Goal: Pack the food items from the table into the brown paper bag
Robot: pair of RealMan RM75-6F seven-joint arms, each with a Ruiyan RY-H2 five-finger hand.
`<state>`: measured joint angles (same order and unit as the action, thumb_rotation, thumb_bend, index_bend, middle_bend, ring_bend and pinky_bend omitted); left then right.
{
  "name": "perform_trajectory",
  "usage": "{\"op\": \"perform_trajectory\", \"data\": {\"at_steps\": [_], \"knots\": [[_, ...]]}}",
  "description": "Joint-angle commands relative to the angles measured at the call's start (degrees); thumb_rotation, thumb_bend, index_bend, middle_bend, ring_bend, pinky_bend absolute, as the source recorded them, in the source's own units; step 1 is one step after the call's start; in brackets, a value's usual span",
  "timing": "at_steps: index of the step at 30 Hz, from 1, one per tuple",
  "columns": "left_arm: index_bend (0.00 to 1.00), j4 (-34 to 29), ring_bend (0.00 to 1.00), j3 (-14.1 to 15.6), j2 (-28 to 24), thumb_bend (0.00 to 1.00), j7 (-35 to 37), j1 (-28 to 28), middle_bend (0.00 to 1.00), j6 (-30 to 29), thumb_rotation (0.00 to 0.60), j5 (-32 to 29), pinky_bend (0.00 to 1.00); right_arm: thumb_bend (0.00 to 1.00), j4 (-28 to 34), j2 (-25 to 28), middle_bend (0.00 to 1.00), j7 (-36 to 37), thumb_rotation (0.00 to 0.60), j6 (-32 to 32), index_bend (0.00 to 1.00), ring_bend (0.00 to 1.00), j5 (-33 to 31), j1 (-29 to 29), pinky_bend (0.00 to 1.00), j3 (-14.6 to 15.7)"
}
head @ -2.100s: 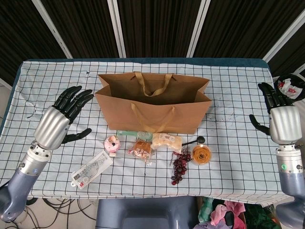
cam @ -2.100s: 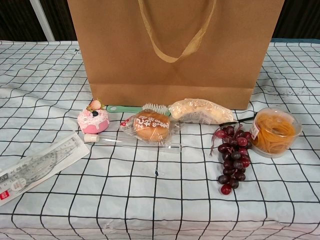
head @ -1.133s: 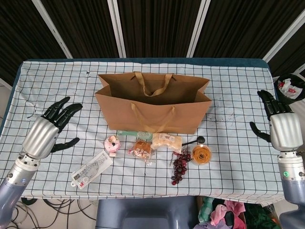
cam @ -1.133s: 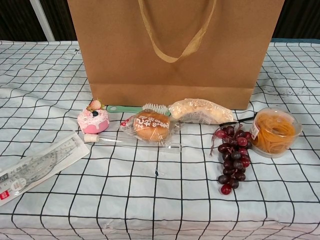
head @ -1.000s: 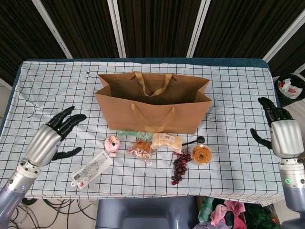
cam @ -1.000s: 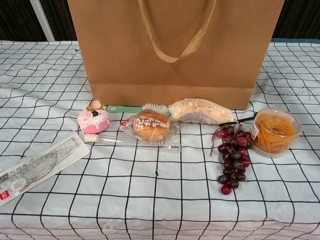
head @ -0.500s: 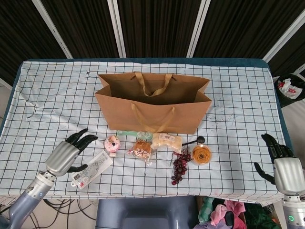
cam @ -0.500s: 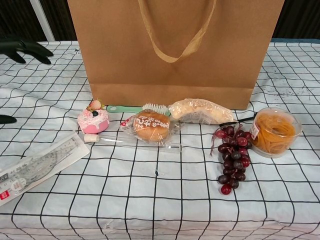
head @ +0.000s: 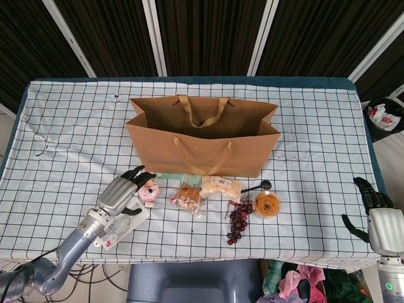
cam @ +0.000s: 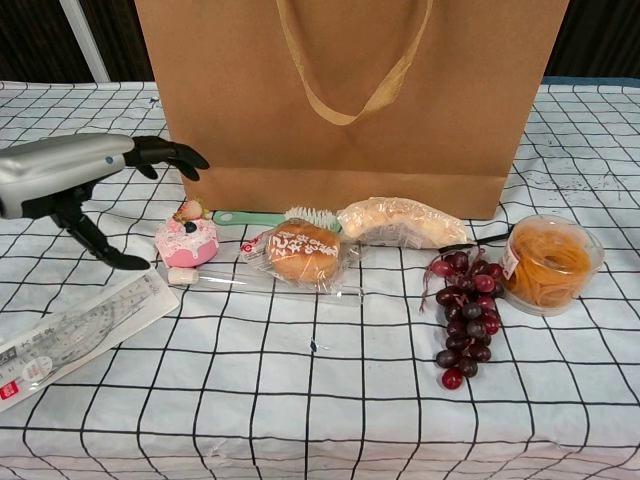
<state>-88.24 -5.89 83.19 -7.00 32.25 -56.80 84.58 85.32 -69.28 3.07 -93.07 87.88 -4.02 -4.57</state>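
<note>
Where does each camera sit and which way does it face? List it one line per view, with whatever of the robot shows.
Head view: high, looking down on the table; brown paper bag open at centre, left robot hand near the pink cupcake, right robot hand at the edge.
Chest view: low, facing the bag's front; only the left robot hand shows.
Shared: bag, cupcake, grapes, left robot hand.

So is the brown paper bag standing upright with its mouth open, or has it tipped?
Upright and open: the brown paper bag stands on its base, mouth spread wide, handles hanging down. Its floor is hidden in both views.
</note>
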Motion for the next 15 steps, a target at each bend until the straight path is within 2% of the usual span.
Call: {"op": "perform_trajectory", "data": {"at_steps": [1,8,15], "knots": [[0.15,0.73,0.04,-0.88,0.96,0.13,-0.65,1.21,0.18,1.27,0.600,-1.51,0.19,0.22,-0.11,-0.11,0.13,-0.12,0.600,0.12,0.10,0.27,0.03,0.00,0.27,-0.04],[0.18,1.41,0.08,-2.36,1.62,0.18,-3.17,3.82,0.20,4.22,0.600,-5.37,0.20,0.23,-0.27,-0.56,0.13,-0.54,0.600,0.18,0.10,0.28,0.10,0.09,0.27,-0.34],[0.19,2.62,0.09,-2.34,2.78,0.18,-6.28,5.63,0.21,5.33,0.600,-7.21,0.20,0.23,-0.20,-0.69,0.13,-0.79,0.600,0.43,0.10,0.28,0.16,0.15,0.27,-0.48]]}}
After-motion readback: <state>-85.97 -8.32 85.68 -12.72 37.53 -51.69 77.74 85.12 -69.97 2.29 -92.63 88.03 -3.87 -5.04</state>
